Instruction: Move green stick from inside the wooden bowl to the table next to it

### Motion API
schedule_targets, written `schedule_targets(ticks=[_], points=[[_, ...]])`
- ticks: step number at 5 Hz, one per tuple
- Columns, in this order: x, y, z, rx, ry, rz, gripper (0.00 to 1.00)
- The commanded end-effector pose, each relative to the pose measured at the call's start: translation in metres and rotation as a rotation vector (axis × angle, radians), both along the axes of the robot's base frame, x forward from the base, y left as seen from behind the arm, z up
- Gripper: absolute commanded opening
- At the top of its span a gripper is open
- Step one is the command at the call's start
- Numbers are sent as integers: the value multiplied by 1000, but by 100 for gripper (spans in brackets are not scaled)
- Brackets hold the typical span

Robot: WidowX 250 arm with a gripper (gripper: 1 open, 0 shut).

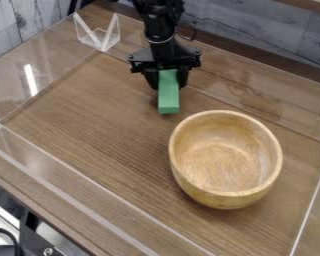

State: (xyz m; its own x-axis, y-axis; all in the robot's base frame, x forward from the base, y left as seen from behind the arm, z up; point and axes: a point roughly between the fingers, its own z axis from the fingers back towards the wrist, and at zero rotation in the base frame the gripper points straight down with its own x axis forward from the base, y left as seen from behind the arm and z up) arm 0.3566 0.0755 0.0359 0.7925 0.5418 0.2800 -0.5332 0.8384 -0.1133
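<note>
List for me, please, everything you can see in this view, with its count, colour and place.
green stick: one, bright green, hanging upright just beyond the bowl's far-left rim, its upper end between the hand's fingers.
wooden bowl: one, light tan, right of centre on the table, nothing inside it.
table: one, brown wood grain, filling most of the view.
acrylic walls: clear, standing along the table's edges.
clear bracket: one, transparent, at the far-left corner by the wall.
hand: one, black, pointing steeply down at the upper end of the stick, shut on it.
</note>
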Motion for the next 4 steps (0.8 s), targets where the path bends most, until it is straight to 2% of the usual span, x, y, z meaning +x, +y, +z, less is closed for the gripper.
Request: schedule_targets(ticks=[1, 4], points=[[10, 6, 18, 17, -46, 11, 100], [4, 5, 20, 31, 0, 3, 100]])
